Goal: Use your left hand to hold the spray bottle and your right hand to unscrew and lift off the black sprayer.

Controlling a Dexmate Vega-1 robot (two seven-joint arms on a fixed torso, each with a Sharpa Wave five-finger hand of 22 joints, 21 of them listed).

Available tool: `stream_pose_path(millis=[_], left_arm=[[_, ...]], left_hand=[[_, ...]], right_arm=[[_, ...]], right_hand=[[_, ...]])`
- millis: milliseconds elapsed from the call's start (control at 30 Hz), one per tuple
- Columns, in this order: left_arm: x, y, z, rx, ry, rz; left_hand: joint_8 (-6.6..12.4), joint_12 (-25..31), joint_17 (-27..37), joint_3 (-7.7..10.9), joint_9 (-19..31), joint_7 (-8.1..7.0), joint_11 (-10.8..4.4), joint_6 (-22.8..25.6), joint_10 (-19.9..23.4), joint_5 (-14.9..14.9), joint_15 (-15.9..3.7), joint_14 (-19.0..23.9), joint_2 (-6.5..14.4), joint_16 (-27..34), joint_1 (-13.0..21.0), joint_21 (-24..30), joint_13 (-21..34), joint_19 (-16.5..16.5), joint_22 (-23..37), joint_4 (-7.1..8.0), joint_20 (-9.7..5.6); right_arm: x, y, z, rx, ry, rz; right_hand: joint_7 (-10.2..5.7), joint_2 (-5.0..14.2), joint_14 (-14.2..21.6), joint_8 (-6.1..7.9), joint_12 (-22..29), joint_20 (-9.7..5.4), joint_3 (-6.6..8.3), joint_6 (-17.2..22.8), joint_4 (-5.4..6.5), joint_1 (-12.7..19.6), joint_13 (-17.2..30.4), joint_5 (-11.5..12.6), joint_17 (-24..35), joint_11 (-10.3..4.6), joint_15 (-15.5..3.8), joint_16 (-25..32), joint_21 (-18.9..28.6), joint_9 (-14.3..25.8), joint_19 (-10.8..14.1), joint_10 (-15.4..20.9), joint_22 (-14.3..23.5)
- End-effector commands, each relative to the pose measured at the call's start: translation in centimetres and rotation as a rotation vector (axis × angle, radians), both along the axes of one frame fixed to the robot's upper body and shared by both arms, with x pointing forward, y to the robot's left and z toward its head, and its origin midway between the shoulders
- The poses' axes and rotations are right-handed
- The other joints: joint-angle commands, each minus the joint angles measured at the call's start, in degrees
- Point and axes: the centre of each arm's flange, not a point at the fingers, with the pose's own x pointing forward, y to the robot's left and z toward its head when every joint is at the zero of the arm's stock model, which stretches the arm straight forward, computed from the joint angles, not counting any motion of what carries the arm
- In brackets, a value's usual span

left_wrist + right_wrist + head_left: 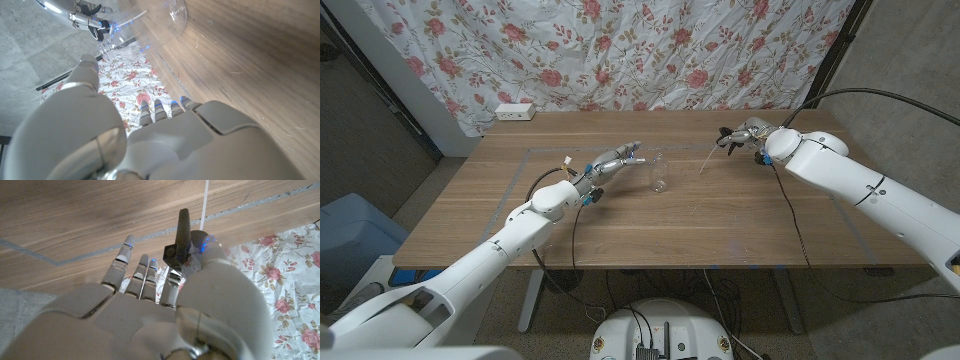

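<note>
Standing uncapped, the spray bottle [661,172] sits just beyond the left hand [610,165], fingers apart and released. Right wrist view: the right hand [165,297] grasps the black sprayer [179,242], tube trailing past the fingertips. Removal appears complete.

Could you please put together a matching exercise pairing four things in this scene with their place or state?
Things:
1. bottle
2. sprayer
3. left hand
4. power strip

Places or states:
A. held in the right hand, its tube hanging down
B. at the table's far edge, by the curtain
C. upright mid-table, capless
D. open beside the bottle

Pairs: 1-C, 2-A, 3-D, 4-B
</note>
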Motion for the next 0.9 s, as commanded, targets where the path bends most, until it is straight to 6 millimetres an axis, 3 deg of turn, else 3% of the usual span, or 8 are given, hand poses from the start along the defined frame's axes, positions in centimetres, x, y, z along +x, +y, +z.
stream_pose_path(millis=[33,600,900], left_arm=[[-0.3,0.8,-0.3,-0.08,0.005,-0.007],[-0.7,1.8,-1.0,-0.187,-0.001,0.032],[-0.7,2.2,-1.9,-0.234,0.022,0.07]], left_hand=[[-0.32,0.3,0.2,-0.22,0.1,-0.01,-0.21,0.5,-0.2,-0.2,-0.47,-0.4,0.1,0.2,-1.0,0.5,-0.1,-0.4,0.2,0.32,-0.23],[-0.35,0.7,0.2,-0.55,0.1,0.09,-0.44,1.9,0.6,-0.4,-0.79,0.1,1.0,0.4,-3.2,0.8,-0.1,0.1,0.2,1.08,-0.38],[-0.42,1.1,0.2,-0.63,0.1,-0.19,-0.87,3.1,1.8,-0.6,-1.12,1.2,2.4,0.7,-5.3,1.2,-0.1,1.1,0.2,1.83,-0.39]], right_arm=[[1.1,-0.4,-1.0,0.013,0.018,0.007],[2.3,-0.4,-2.5,0.017,0.03,0.033],[3.0,-0.3,-3.2,0.008,0.041,0.045]], right_hand=[[0.02,-0.01,-0.5,0.02,-0.4,-0.2,-0.22,0.0,0.1,-0.6,0.3,0.3,0.1,-0.08,-0.16,-0.1,-0.1,0.1,-0.2,-0.6,0.2],[0.1,-0.05,-1.5,-0.57,-0.8,-0.55,-0.58,-1.1,0.26,-1.7,0.3,0.2,0.1,0.15,0.13,-0.6,-0.2,0.0,-1.1,-1.9,0.2],[-0.14,0.05,-2.2,-0.79,-0.9,-1.09,-0.67,-1.5,0.33,-2.1,0.3,0.2,0.1,-0.09,0.17,-0.9,-0.3,0.0,-1.9,-2.5,0.2]])
